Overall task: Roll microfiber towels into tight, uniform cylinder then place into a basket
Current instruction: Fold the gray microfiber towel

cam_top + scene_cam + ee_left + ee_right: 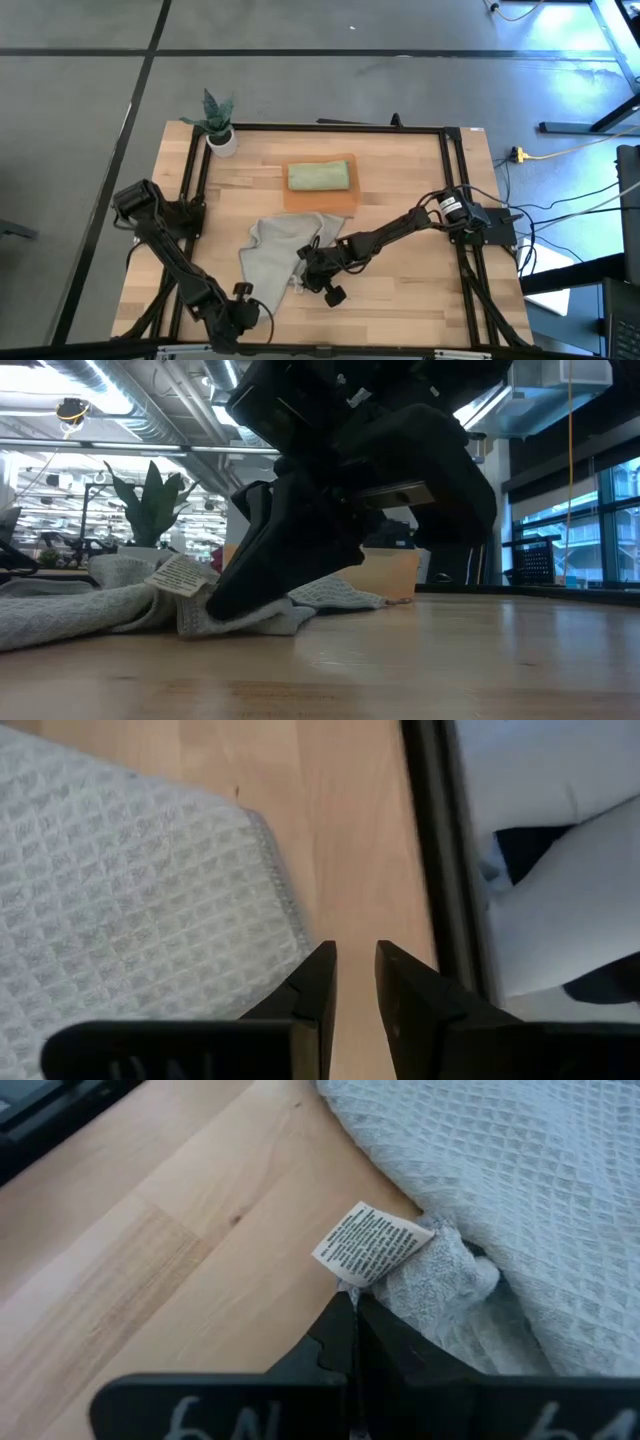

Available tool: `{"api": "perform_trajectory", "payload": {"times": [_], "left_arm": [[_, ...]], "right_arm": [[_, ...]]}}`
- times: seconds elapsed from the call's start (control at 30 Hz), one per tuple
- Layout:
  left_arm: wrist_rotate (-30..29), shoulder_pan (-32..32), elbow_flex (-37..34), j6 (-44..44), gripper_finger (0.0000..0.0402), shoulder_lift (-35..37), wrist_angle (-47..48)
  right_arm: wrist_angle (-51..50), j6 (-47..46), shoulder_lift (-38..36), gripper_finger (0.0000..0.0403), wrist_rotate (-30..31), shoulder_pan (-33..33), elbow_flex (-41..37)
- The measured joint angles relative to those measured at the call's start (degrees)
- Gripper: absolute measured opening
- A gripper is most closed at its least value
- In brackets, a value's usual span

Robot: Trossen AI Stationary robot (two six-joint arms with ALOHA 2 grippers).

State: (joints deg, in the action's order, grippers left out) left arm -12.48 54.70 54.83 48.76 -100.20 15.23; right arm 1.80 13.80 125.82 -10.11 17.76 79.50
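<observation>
progress is partial, as we judge it: one green towel (319,177) already lies rolled inside the basket (345,199), the shallow orange tray near the far side of the bench (420,290). a second, grey towel (278,252) is not yet rolled; it lies loose and rumpled just in front of the basket, on the bare wood, with its white care label (370,1243) sticking out at one corner. rolling it tight and setting it beside the green one is what we think remains.

our right arm reaches in low across the bench from the right rail, ending in front of the basket at the grey towel's near right corner. the right hand (350,1312) is clenched on that corner, its fingers pinched together just under the label, with a bunched fold of cloth beside them.

our left arm reaches out diagonally from the left rail, its left hand (356,982) well in front of the basket near the bench's front rail. it points past the grey towel's hem, fingers slightly parted and grasping nothing.
</observation>
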Motion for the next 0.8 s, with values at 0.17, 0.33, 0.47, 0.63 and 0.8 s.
{"api": "perform_trajectory", "payload": {"times": [0.17, 0.33, 0.47, 0.63, 0.8], "left_arm": [[0.1, 0.0, 0.0, -0.1, 0.0064, -2.0, 0.0], [-0.1, 0.0, 0.2, -1.2, 0.0064, -3.2, 0.1], [-0.3, 0.0, 0.2, -1.2, 0.0064, -3.2, 0.5], [-0.7, 0.0, 0.3, 1.1, 0.0064, -3.1, 3.6], [-1.2, 0.0, 0.3, 6.4, 0.0064, -3.0, 7.0]], "right_arm": [[0.0, 0.0, 0.0, 0.001, 0.0, 0.0, 0.0], [0.0, 0.0, 0.0, 0.001, 0.0, 0.0, 0.0], [0.0, 0.0, 0.0, 0.001, 0.0, 0.0, 0.0], [0.0, 0.0, 0.0, 0.001, 0.0, 0.0, 0.0], [0.0, 0.0, 0.0, 0.001, 0.0, 0.0, 0.0]]}}
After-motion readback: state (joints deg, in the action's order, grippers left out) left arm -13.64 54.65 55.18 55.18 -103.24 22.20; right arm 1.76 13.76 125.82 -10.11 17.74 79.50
